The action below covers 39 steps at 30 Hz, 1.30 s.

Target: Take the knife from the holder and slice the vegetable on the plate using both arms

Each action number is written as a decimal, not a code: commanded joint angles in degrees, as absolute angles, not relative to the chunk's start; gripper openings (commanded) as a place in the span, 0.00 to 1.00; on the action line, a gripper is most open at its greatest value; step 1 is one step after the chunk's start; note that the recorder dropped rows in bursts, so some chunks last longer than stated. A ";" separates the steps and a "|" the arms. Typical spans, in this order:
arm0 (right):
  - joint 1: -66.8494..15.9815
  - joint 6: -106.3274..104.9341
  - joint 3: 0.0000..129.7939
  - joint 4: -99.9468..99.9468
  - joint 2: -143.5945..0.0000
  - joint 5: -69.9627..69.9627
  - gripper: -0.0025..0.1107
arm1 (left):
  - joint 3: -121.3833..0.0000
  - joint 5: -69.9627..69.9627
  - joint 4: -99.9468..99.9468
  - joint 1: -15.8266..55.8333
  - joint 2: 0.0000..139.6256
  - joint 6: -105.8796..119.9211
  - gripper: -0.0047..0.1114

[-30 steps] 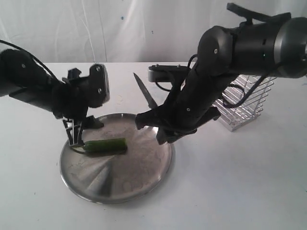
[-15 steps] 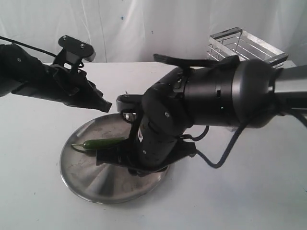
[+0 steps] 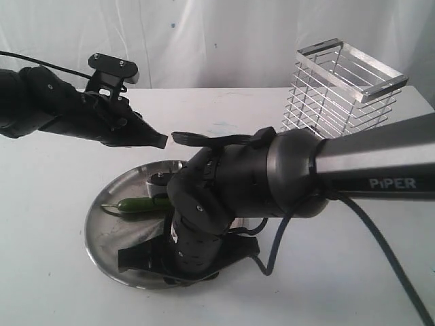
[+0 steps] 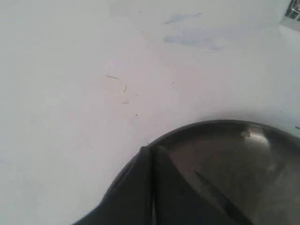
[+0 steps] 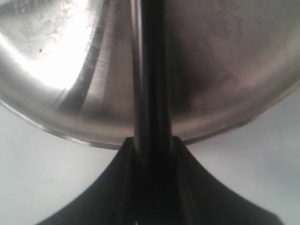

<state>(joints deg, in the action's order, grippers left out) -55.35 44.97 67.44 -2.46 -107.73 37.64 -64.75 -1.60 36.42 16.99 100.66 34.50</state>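
Observation:
The green vegetable (image 3: 139, 205) lies on the left part of the steel plate (image 3: 95, 238). My left gripper (image 3: 160, 140) hovers above the plate's far rim, shut and empty; in its wrist view the closed fingers (image 4: 140, 187) meet over the plate edge (image 4: 243, 136). The right arm (image 3: 238, 183) bends low over the plate and covers most of it. My right gripper (image 5: 152, 143) is shut on the knife (image 5: 150, 70), whose dark length runs across the shiny plate (image 5: 70, 56). The wire holder (image 3: 343, 88) stands empty at the back right.
The white table (image 3: 353, 272) carries only the plate and holder. The right arm's cable (image 3: 387, 265) trails across the table toward the front right. A white backdrop closes the far side.
The left gripper let go of the vegetable, closed, and rose back to the far rim. The right arm swung with the knife down over the plate toward its front, uncovering the holder.

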 commanded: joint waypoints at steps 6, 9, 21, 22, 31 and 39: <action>-55.40 45.31 67.24 -2.56 -108.89 37.22 0.02 | -68.45 8.75 37.19 17.31 105.82 37.27 0.04; -55.30 45.31 67.24 -2.56 -108.87 37.22 0.02 | -68.45 9.55 37.19 17.31 106.59 37.27 0.04; -55.30 45.31 67.24 -2.56 -109.88 36.98 0.02 | -68.72 11.22 49.54 17.31 108.53 47.22 0.04; -55.30 45.31 67.24 -2.56 -109.88 36.98 0.02 | -68.72 11.56 51.19 17.31 108.53 48.80 0.04; -55.30 45.31 67.24 -2.56 -109.88 36.85 0.02 | -68.72 14.69 66.02 17.31 108.53 63.54 0.04; -55.30 45.31 67.24 -2.56 -109.88 36.85 0.02 | -68.72 14.40 67.66 17.31 108.53 65.99 0.04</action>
